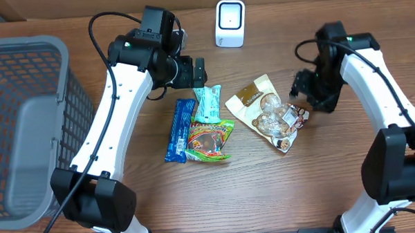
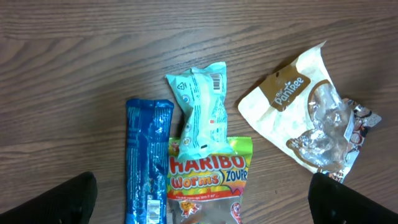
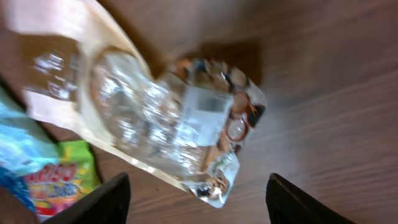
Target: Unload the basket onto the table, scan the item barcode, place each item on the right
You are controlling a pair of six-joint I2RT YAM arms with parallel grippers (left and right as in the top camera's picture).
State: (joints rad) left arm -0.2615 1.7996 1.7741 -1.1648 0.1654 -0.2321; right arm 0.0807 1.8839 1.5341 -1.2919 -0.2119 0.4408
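Hidden or cut off: the green plastic gummy bag (image 2: 208, 180) runs off the near edge of the left wrist view, and its top lies under the pale teal plastic packet (image 2: 200, 109).
Hard to make out: the right wrist view is smeared, so the white label (image 3: 205, 102) there cannot be read. The small printed part at the pouch's right end is the pouch's own bottom.
Writing: the gummy bag reads "HARIBO Worms". The brown band on the pouch carries white script starting "Pan", and the rest is unclear.
Barcodes: one is on the teal packet's far end. Another is on the near end of the long blue foil bar wrapper (image 2: 148, 163).
Task item: the cream paper pouch with a clear window (image 1: 262, 104) lies flat on the wooden bench (image 1: 314, 189), right of centre.
Scanner: the white box scanner (image 1: 230, 22) stands at the far middle of the bench.
Left tool (image 2: 208, 202): released, with the tips wide apart and nothing between them.
Right tool (image 3: 208, 202): released, above the pouch.
Grey mesh basket (image 1: 28, 130): at the far left.
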